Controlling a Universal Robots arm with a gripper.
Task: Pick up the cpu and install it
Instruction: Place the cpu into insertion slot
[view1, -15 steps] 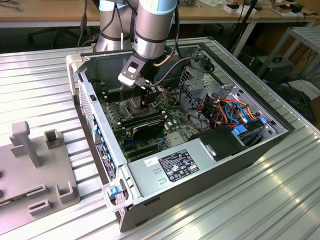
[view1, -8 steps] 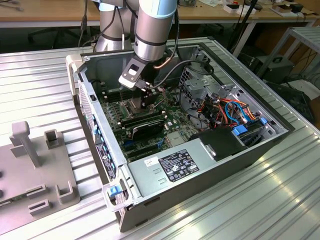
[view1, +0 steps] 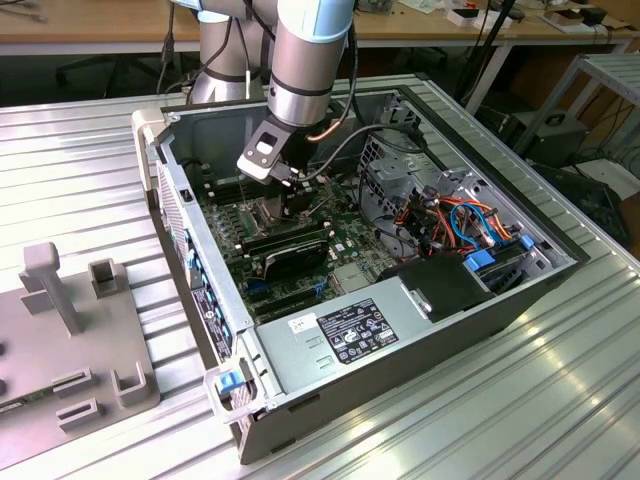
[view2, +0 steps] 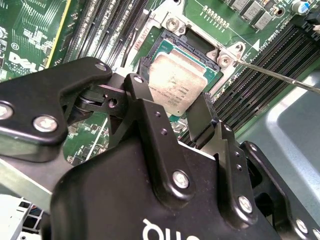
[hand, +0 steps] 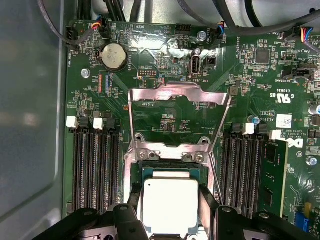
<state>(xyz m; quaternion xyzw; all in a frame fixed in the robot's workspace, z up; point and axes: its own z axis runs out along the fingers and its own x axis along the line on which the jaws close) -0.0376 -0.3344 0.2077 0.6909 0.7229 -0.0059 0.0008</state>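
Inside the open computer case (view1: 190, 230) that lies on the ribbed metal worktop (view1: 80, 160), the arm (view1: 310, 50) reaches straight down with its wrist vertical and the gripper (view1: 300, 195) low over the motherboard (hand: 165, 55). The cpu (hand: 170, 202) is directly over the square socket, level with it or resting in it; I cannot tell whether it is fully seated. The hinged socket frame (hand: 180, 91) stands swung up behind it, and rows of empty memory slots (hand: 95, 170) run on either side. In the second wrist view the black fingers (view2: 150, 115) are drawn in narrow and lie against two opposite edges of the chip, so by my reading they are gripping it. As for handling, the cpu looks thin, rigid and light, with a smooth metal lid that offers little friction. The contacts beneath it are probably delicate, so I would hold it only by its side edges, flat and square to the socket, with light pressure and no twisting or sliding.
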